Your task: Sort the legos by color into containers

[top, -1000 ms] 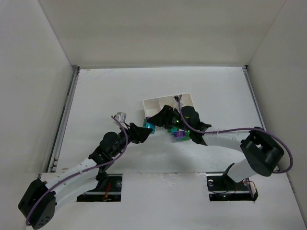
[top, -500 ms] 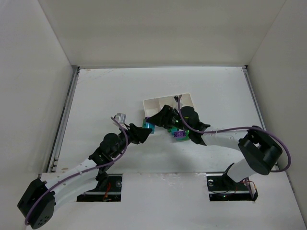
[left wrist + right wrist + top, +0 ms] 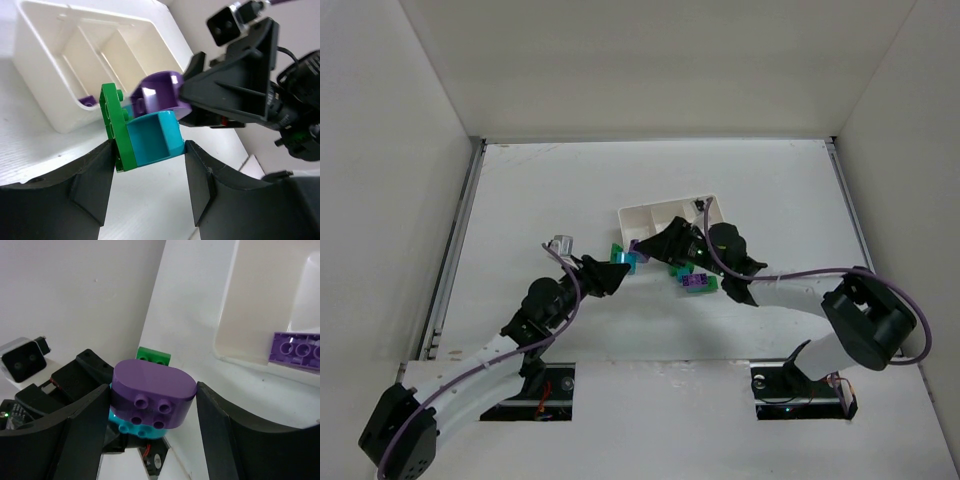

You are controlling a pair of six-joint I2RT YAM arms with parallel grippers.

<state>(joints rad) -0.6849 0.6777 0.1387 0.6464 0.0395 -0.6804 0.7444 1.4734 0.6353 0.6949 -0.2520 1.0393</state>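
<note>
Left gripper is clamped on a small stack: one finger presses the flat green brick and the other presses the teal brick joined to its face. Right gripper faces it from the other side, its two fingers closed on a rounded purple brick that fills the gap between them. That purple brick sits against the top of the teal one, so all three pieces touch and both arms hold the same cluster. From above, the cluster hangs off the table, just in front of the near left corner of the white tray.

Inside the tray, the end compartment nearest the grippers holds one flat purple brick lying against the wall; the left wrist view shows only a sliver of it. That view shows bare floor in the other two compartments as far as their dividers allow.

Beside the right arm's wrist, near the tray's front edge, a loose green brick and a loose purple brick lie close together on the table.
</note>
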